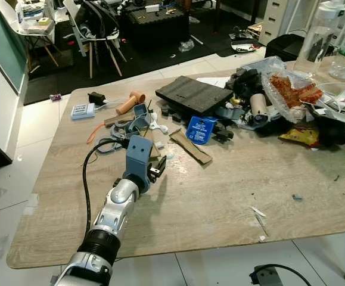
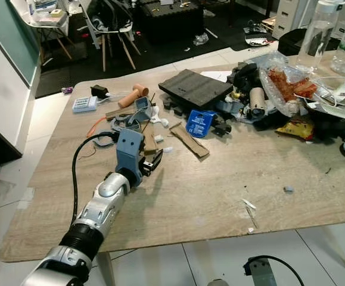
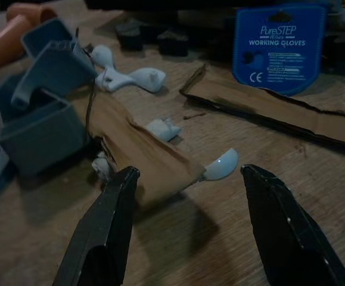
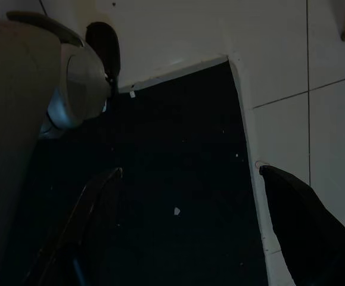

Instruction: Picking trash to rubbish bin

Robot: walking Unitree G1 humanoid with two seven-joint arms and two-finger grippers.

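My left claw hovers with its fingers apart just short of the torn brown cardboard scrap lying flat on the wood-grain worktop beside grey-blue plastic parts; I judge it light, stiff and thin, best pinched at its raised near edge.

a wooden table stands on a white tiled floor. a clear bottle rises at its far right, with chairs on the dark carpet beyond.
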